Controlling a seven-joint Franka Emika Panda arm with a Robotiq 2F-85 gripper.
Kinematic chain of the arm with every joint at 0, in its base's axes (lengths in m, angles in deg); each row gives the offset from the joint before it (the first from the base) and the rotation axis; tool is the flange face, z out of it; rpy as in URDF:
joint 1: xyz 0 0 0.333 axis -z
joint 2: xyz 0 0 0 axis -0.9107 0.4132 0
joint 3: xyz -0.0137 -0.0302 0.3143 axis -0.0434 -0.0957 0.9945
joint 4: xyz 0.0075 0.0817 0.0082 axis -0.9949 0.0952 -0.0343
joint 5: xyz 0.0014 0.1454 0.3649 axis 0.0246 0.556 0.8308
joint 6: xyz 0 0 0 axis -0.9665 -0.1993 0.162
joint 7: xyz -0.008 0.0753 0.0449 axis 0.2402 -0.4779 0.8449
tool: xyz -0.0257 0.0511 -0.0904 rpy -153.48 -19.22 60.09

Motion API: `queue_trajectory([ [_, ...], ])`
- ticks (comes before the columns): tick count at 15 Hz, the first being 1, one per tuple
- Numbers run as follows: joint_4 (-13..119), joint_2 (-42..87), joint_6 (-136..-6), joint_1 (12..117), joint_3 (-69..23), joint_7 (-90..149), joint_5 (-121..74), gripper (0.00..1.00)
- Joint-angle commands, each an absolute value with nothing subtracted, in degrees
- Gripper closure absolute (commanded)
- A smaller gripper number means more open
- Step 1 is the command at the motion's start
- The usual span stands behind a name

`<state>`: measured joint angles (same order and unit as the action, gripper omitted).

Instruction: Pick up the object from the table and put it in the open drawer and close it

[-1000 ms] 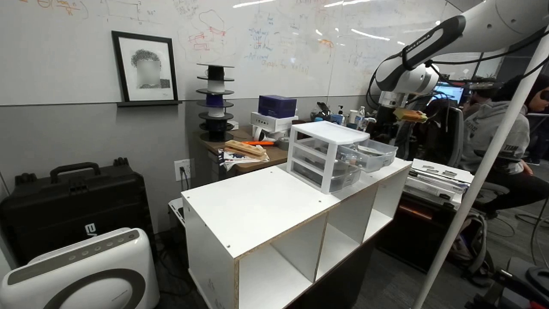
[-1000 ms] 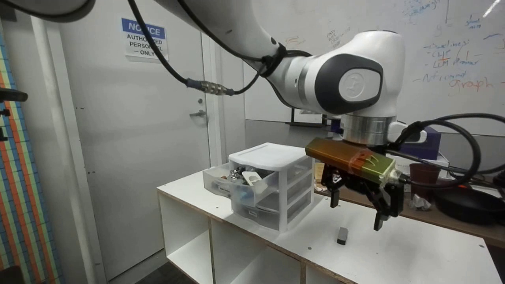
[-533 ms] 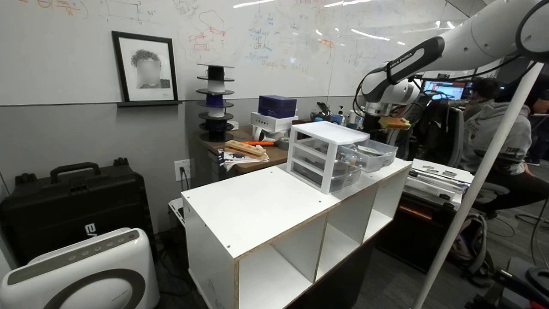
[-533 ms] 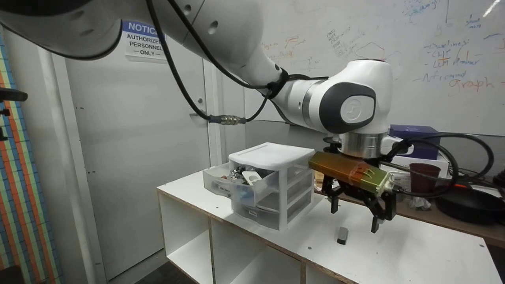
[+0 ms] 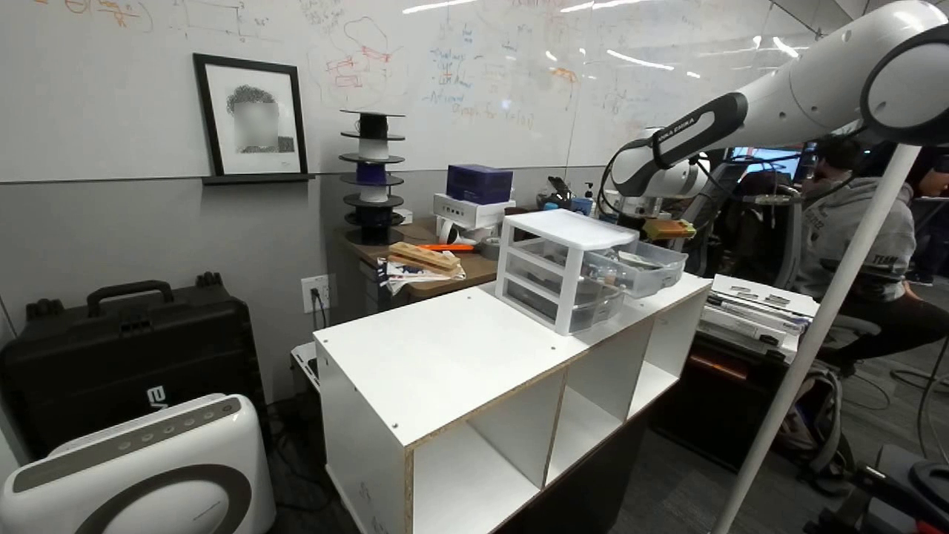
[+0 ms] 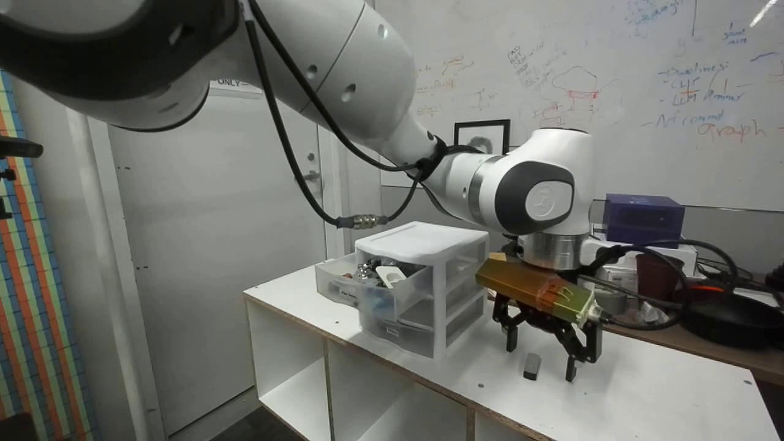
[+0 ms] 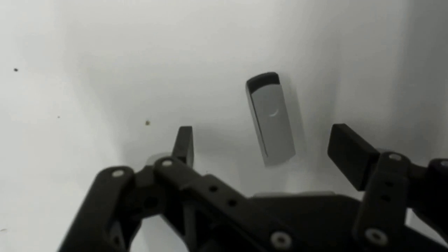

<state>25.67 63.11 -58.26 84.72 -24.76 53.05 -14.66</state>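
Observation:
The object is a small grey stick with a black end (image 6: 531,366), lying flat on the white table (image 6: 661,392). It also shows in the wrist view (image 7: 274,122), between and slightly ahead of the fingertips. My gripper (image 6: 541,357) is open and empty, pointing down a little above the table close to the stick, touching nothing. Both fingers show wide apart in the wrist view (image 7: 262,143). The translucent top drawer (image 6: 334,285) is pulled out and holds small items; it also shows in an exterior view (image 5: 652,278). There the drawer unit hides the stick and my fingers.
The white-framed drawer unit (image 6: 422,242) stands on the table beside my gripper. A desk behind holds a purple box (image 6: 643,220), a dark red cup (image 6: 658,278) and a black pan (image 6: 732,318). A white pole (image 5: 815,334) stands in front of the table.
My gripper has come down toward the table and a little to the left in an exterior view, nearer the grey stick. It stays open. The stick and the drawer have not moved.

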Motion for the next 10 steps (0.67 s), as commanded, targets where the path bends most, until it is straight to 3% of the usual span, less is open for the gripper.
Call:
queue_trajectory([
  [1,22.45,64.73,-55.06,85.21,-23.92,52.47,-16.25,0.29],
  [10,23.73,63.18,-53.02,84.29,-24.92,53.26,-15.92,0.99],
])
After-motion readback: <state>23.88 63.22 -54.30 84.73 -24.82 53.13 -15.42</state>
